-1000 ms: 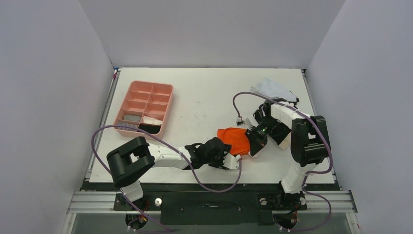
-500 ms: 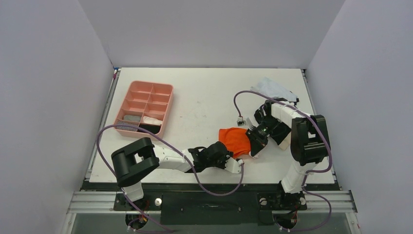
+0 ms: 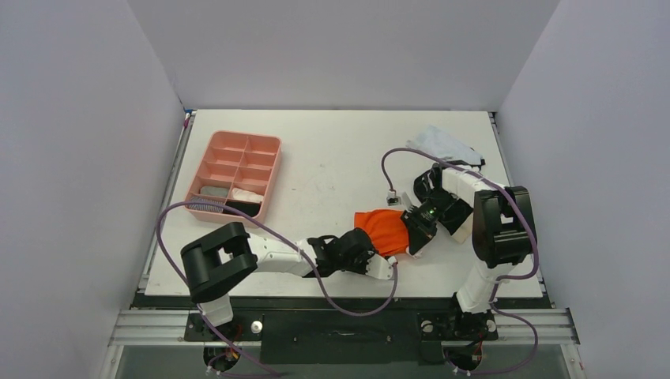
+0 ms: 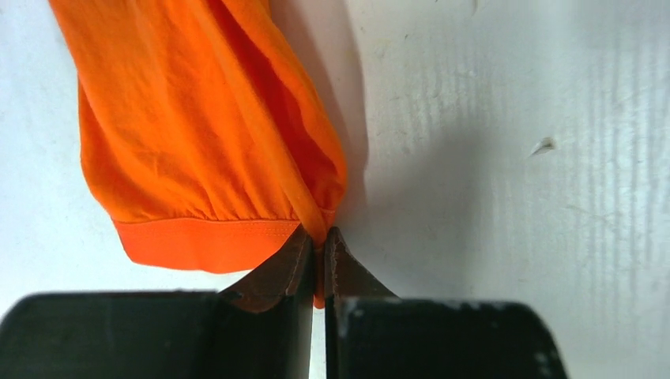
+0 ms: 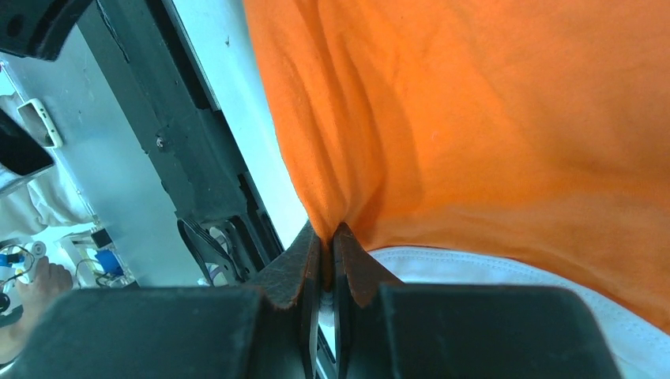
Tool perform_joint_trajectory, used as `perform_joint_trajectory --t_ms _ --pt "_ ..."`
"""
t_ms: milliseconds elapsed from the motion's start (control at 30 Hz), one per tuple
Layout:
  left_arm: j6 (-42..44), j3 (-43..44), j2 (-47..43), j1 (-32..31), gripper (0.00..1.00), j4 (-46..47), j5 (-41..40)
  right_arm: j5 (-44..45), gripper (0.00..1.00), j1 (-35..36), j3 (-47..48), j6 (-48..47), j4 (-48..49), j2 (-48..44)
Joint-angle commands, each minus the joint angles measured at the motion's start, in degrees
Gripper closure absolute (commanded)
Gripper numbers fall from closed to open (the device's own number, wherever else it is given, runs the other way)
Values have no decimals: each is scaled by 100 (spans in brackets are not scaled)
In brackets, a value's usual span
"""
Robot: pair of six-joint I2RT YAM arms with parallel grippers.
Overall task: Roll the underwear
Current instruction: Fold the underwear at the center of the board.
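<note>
Only the top view shows the whole table (image 3: 332, 150), with a pink tray (image 3: 235, 175) on its left side. The wrist views show each grip up close. The left pincer (image 4: 320, 235) is squeezed tight on a corner of the orange underwear (image 4: 197, 142), right by its hem. The right pincer (image 5: 325, 233) is squeezed tight on a fold at the other side, just above a white band (image 5: 506, 268). The underwear sits between both pincers, near the front of the table.
</note>
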Motion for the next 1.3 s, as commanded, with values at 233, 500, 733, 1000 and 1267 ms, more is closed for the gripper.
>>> perform_joint_trajectory --t_ms 233,500,733,1000,1267 --pt "-1282 1031 -398 506 100 -2011 2208 198 100 64 -180 -256 -144 -546" --pt "-2189 1844 -182 1575 100 -2862 4097 286 100 61 195 -292 -583 -627" --pt "-2680 2570 438 2263 100 -3192 5197 280 100 -51 729 -213 -926 -293" --pt "-3158 3160 1132 2740 100 -3306 5776 415 100 -249 1607 -95 -1251 465" --pt "-3299 3949 1841 3009 100 -3703 5823 746 100 -398 2449 -46 -1404 1195"
